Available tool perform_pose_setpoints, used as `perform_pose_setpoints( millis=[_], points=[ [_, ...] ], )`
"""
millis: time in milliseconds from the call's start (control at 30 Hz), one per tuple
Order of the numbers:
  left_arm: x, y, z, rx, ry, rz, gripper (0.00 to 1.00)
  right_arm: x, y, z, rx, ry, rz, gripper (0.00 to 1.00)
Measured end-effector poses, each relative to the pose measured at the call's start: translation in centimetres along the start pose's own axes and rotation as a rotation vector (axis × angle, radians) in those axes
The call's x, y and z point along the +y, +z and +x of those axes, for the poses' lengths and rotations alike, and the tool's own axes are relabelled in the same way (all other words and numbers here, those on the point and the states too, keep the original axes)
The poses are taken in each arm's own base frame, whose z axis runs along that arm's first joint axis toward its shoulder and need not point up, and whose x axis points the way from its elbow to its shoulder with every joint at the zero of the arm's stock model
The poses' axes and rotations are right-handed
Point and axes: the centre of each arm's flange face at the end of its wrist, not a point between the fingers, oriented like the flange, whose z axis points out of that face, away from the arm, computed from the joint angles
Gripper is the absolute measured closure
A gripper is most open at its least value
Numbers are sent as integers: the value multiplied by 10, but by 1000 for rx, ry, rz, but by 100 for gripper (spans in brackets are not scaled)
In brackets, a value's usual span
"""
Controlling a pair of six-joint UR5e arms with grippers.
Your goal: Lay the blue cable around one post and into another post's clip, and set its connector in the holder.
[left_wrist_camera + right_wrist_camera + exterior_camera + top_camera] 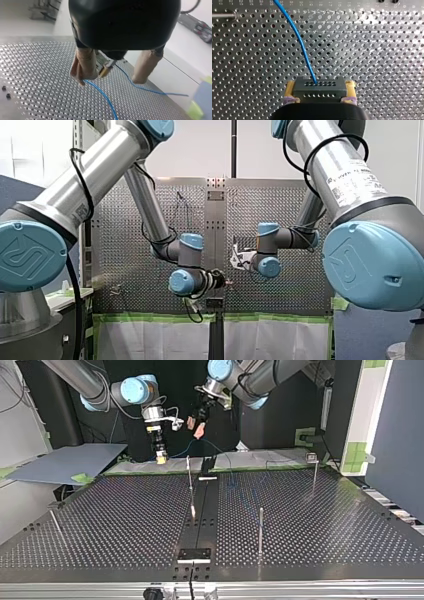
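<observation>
Between right fingers [290, 88], connector [319, 89], apparently snug.

1. Blue cable [299, 40]: thin, curving over the perforated bench [374, 50] into the connector.
2. Connector [319, 88]: dark grey block with rows of holes, clamped between the right jaws.
3. Posts [261, 530]: thin metal rods, upright, well apart.
</observation>
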Motion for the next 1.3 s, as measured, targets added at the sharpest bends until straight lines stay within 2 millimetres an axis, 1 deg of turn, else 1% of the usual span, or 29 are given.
perform_pose_setpoints(
  millis=[233, 500, 700, 767, 867, 1067, 1300],
  points=[
    [5, 22, 11, -47, -38, 40, 0, 0, 0, 0, -3, 2, 2, 100],
    [21, 44, 26, -90, -45, 28, 0, 0, 0, 0, -2, 1, 2, 100],
    [40, 51, 43, -83, -26, -16, 0, 0, 0, 0, -2, -1, 1, 100],
    [43, 51, 46, -81, -23, -23, 0, 0, 0, 0, -2, -1, 2, 100],
    [44, 52, 46, -84, -21, -27, 0, 0, 0, 0, -1, -1, 2, 100],
    [43, 60, 41, -104, -18, -31, 0, 0, 0, 0, -2, -2, 3, 100],
    [38, 76, 33, -121, -6, -46, 0, 0, 0, 0, -4, -3, 3, 100]
  ],
)
